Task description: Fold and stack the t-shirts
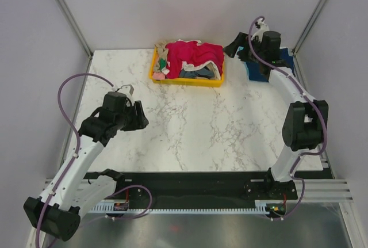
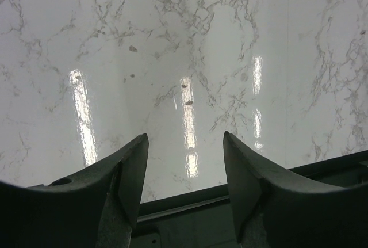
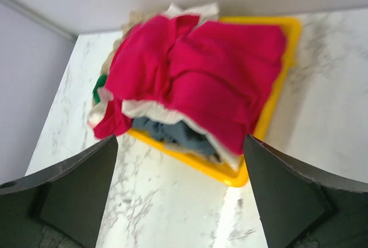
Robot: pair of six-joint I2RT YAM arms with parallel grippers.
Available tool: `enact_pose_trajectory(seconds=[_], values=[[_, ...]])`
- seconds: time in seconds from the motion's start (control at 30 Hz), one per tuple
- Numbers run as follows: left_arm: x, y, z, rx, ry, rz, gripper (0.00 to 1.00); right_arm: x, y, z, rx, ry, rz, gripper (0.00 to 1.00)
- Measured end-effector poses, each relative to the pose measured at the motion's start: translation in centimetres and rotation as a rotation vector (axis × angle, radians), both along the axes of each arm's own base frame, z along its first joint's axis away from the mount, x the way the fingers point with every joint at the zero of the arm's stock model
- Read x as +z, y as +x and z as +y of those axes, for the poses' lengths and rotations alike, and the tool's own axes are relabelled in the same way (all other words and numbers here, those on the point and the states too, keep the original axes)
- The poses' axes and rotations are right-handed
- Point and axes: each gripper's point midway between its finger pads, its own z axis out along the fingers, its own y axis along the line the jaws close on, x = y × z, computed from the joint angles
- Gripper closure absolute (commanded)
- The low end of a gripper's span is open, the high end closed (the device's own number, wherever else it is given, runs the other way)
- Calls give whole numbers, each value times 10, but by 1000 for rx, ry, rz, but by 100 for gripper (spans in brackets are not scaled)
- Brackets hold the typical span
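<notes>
T-shirts (image 1: 192,58) sit heaped in the yellow tray (image 1: 198,82) at the table's far edge, the crimson shirt (image 3: 218,69) on top, blue and pale cloth beneath. The right gripper (image 3: 179,144) faces the heap, fingers spread wide and empty; best to pinch only the crimson layer. The left gripper (image 2: 184,138) hangs parted over the marble table (image 2: 172,46), holding nothing.

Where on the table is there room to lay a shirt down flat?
The big bare patch is the middle of the marble table, bordered by the yellow tray behind, the black rail in front and an arm at each side. The back is crowded: t-shirts heap the tray, and something blue lies under the right arm.
</notes>
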Motion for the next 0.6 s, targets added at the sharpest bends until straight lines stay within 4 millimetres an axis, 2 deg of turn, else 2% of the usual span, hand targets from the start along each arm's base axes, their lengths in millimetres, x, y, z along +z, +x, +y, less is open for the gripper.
enact_pose_trajectory(seconds=[0.1, 0.2, 0.27, 0.33, 0.43, 0.53, 0.6], values=[[6, -4, -5, -24, -30, -17, 36, -24, -20, 42, 85, -3, 48, 2], [12, -6, -5, -31, -43, -37, 35, -52, -42, 75, 153, -13, 114, 2], [17, -7, -3, -23, -42, -61, 36, -66, -57, 91, 178, -30, 145, 2], [24, -7, 1, -7, -38, -96, 41, -75, -73, 102, 194, -49, 165, 2], [33, -7, 6, 12, -34, -139, 48, -73, -92, 114, 210, -71, 156, 2], [36, -8, 8, 21, -31, -151, 57, -63, -106, 116, 208, -76, 127, 2], [37, -8, 10, 27, -27, -161, 52, -58, -113, 114, 204, -75, 111, 2]])
